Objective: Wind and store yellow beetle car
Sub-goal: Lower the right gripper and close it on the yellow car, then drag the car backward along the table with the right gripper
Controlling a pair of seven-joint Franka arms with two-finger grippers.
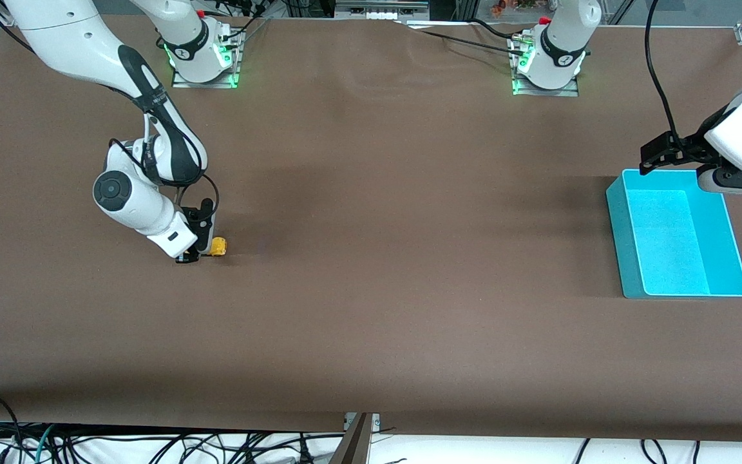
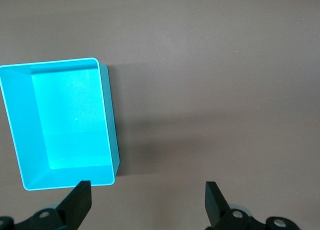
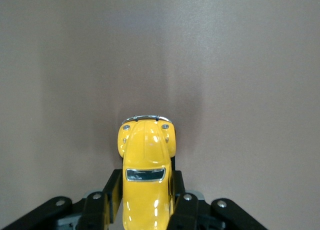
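The yellow beetle car is a tiny rounded toy on the brown table toward the right arm's end. My right gripper is shut on it at table level. In the right wrist view the car sits between the black fingers, which press its sides, its nose pointing away from the wrist. The cyan bin stands toward the left arm's end, with nothing in it. My left gripper is open and empty, up in the air beside the bin; in the front view it hangs over the bin's rim nearest the bases.
Brown cloth covers the whole table. Cables hang below the table edge nearest the front camera. The arm bases stand along the top edge.
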